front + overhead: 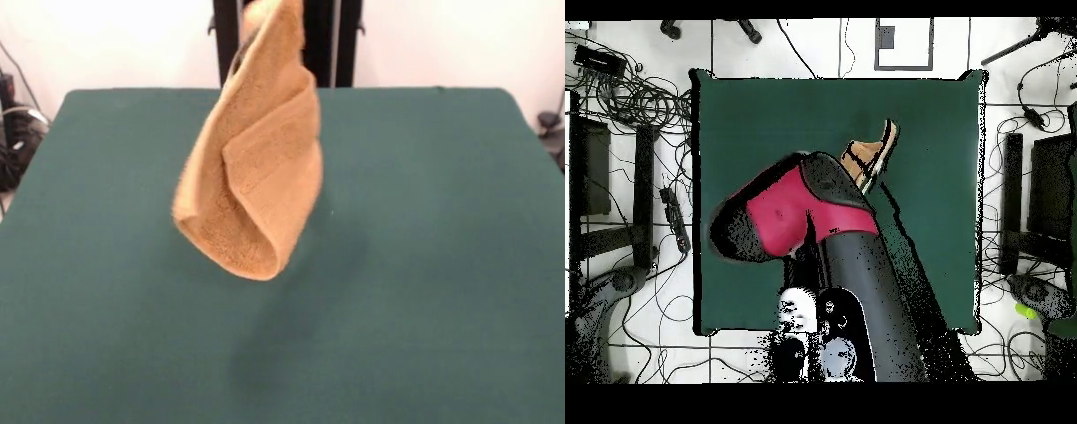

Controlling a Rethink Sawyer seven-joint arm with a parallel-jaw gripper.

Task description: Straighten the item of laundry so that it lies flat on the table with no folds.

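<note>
The item of laundry point(256, 177), an orange-tan terry towel, hangs in the air above the middle of the green table point(441, 265). It is folded over itself, with a flat woven band showing, and its lowest fold is clear of the tabletop. Its top runs out of the front view. From overhead the towel point(871, 154) shows edge-on as a narrow strip over the table point(745, 130). My gripper point(862, 172) sits at the towel's top, mostly hidden under the red and black arm point(790, 210), and is shut on the cloth.
Black uprights point(226, 40) stand behind the table's far edge. Cables point(13, 132) lie off the left side. In the overhead view, cables point(635, 95) and dark stands point(1013, 200) surround the table on the floor.
</note>
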